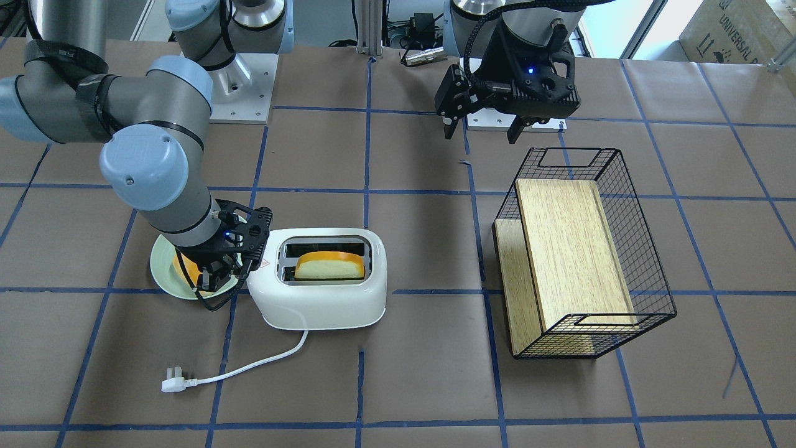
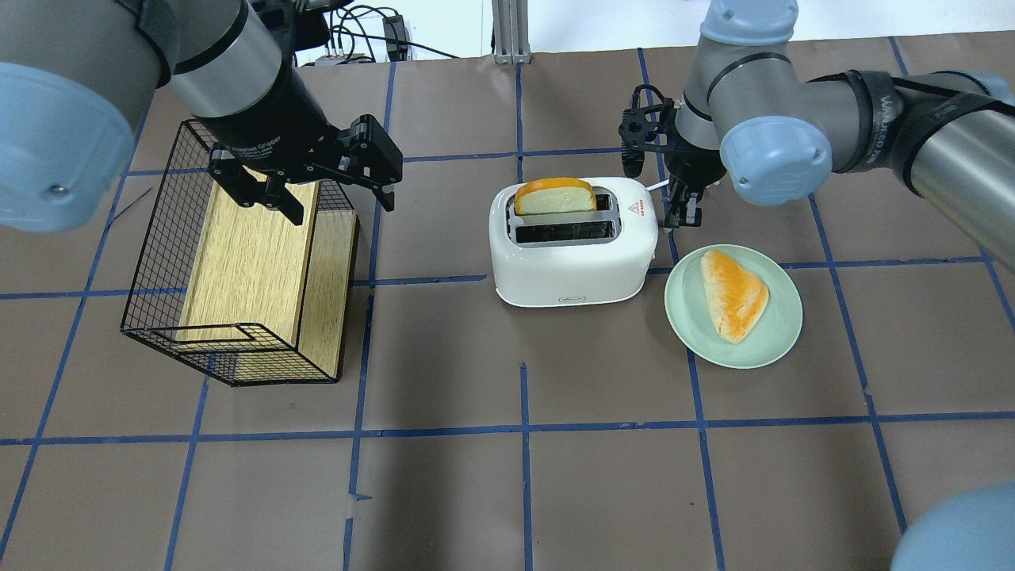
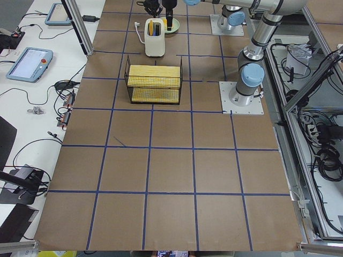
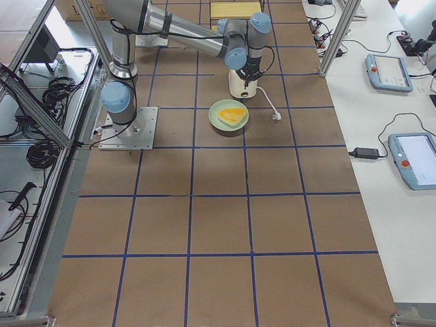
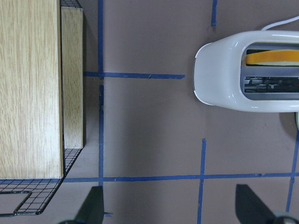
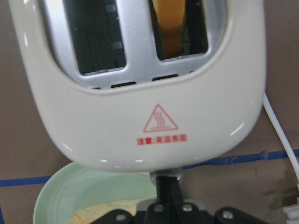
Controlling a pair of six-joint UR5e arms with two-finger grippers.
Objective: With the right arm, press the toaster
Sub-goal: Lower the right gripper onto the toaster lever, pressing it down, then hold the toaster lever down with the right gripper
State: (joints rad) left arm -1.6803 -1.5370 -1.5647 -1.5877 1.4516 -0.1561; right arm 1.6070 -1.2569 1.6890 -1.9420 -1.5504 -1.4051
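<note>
The white two-slot toaster stands mid-table, with a red triangle sticker on its end. A bread slice sticks up out of one slot. My right gripper is shut, with its fingers together. It points down at the toaster's sticker end, and in the right wrist view its tip meets a small silver lever there. It also shows in the front view. My left gripper is open and empty, above bare table beside the wire basket and well away from the toaster.
A pale green plate with a bread piece sits right beside the toaster, under my right wrist. The toaster's white cord and plug lie unplugged on the table. The basket holds a wooden board.
</note>
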